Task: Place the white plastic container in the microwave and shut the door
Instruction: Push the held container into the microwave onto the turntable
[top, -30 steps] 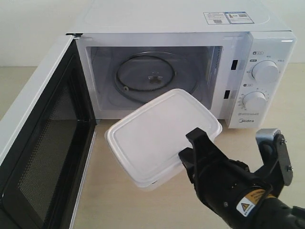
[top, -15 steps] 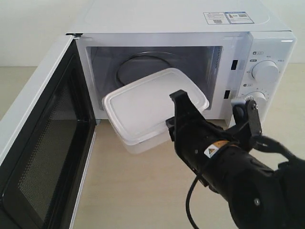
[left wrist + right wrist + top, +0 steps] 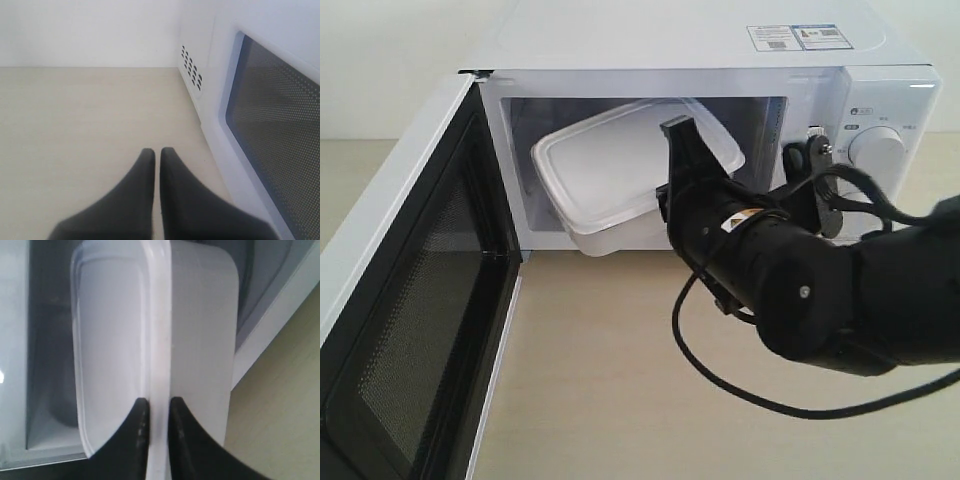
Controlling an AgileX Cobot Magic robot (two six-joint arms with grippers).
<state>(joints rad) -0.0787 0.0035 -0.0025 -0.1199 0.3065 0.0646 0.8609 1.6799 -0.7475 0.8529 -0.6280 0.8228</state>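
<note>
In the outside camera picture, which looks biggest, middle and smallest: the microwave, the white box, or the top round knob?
1. microwave, biggest by far
2. white plastic container
3. top dial, smallest

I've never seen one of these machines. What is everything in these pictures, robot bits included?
microwave: one, white, at the back of the table, standing open.
door: one, white with a black mesh inner face, swung open on the left.
white plastic container: one, translucent white, lidded, tilted, partway into the cavity.
dial: one showing, white, on the microwave's right panel.
stickers: two, on the microwave's top.
table: one, pale wood colour.
cable: one, black, looping over the table.
right arm: one, black, reaching in from the right.
right claw: one, black, shut on the container's rim.
left claw: one, black, shut, empty, beside the door's outer face.
</note>
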